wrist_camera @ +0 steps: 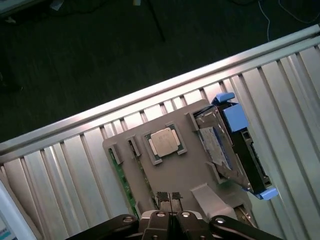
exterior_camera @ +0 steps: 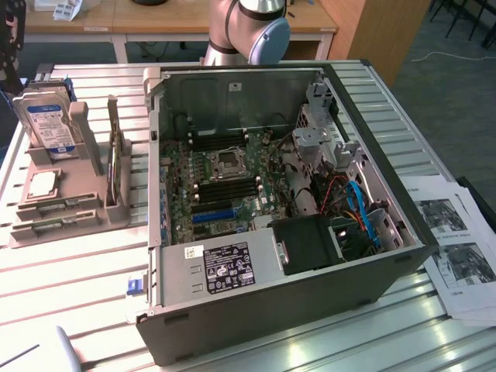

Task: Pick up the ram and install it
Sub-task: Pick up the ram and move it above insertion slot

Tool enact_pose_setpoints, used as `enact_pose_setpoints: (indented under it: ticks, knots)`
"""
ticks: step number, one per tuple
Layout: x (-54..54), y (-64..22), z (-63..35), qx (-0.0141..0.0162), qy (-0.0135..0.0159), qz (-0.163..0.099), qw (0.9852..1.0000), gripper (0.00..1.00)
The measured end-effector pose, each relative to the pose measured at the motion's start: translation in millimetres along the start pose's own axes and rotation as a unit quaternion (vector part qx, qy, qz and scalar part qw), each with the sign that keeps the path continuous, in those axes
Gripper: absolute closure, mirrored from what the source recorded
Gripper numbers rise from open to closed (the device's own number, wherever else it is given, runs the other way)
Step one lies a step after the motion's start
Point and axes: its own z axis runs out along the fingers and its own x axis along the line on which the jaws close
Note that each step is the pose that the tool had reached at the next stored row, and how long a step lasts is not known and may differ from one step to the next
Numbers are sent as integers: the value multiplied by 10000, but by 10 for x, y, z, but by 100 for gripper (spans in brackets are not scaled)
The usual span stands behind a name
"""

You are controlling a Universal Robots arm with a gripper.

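Ram first: the long, narrow green circuit-board stick [wrist_camera: 121,177] lies in the grey plastic parts holder [wrist_camera: 187,172]. It runs along the holder's edge farthest from the hard drive, with the square silver processor chip [wrist_camera: 165,141] between the two. Your tool [wrist_camera: 169,198] hangs above that holder with its two black fingertips [wrist_camera: 162,197] pressed together and nothing between them. It is near the ram yet clear of it. The boxy silver hard drive with the blue-and-white label [wrist_camera: 217,145] stands tilted in its cradle at the holder's other end, clipped into a blue plastic bracket [wrist_camera: 234,117].

In the exterior view you see the same holder on the ribbed metal counter [exterior_camera: 77,279]. It sits just beside the open dark-grey computer case [exterior_camera: 271,310], on the exterior view's left of it. A thin board [exterior_camera: 116,167] stands on edge in the holder's tall slot nearest the case. It may be another memory stick, but you cannot tell from this angle.

Inside the case the green motherboard [exterior_camera: 225,178] lies flat, with a blue plastic slot [exterior_camera: 212,215] near its front edge. Black slots flank the central socket [exterior_camera: 229,161]. The robot's grey arm with a blue cap [exterior_camera: 252,31] rises behind the case. Printed paper sheets [exterior_camera: 457,248] lie on the counter at the exterior view's right of the case.
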Motion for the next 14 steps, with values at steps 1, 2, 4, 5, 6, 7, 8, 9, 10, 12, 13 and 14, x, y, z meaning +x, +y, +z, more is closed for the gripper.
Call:
enact_pose_setpoints:
  ticks: [1,2,4,5,6,7,8,9,10,12,13,14]
  knots:
    - [0,0,0,1,5,-79,10000,90]
    - [0,0,0,1,10,-153,9999,90]
    - [0,0,0,2,19,-304,9995,90]
    - [0,0,0,2,24,-378,9993,90]
    - [0,0,0,3,28,-453,9990,90]
    - [0,0,0,3,33,-528,9986,90]
    - [0,0,0,4,37,-602,9982,90]
    - [0,0,0,4,42,-681,9977,90]
    - [0,0,0,4,46,-756,9971,90]
    - [0,0,0,5,55,-906,9959,90]
    - [0,0,0,6,59,-980,9952,90]
    - [0,0,0,6,64,-1060,9943,90]
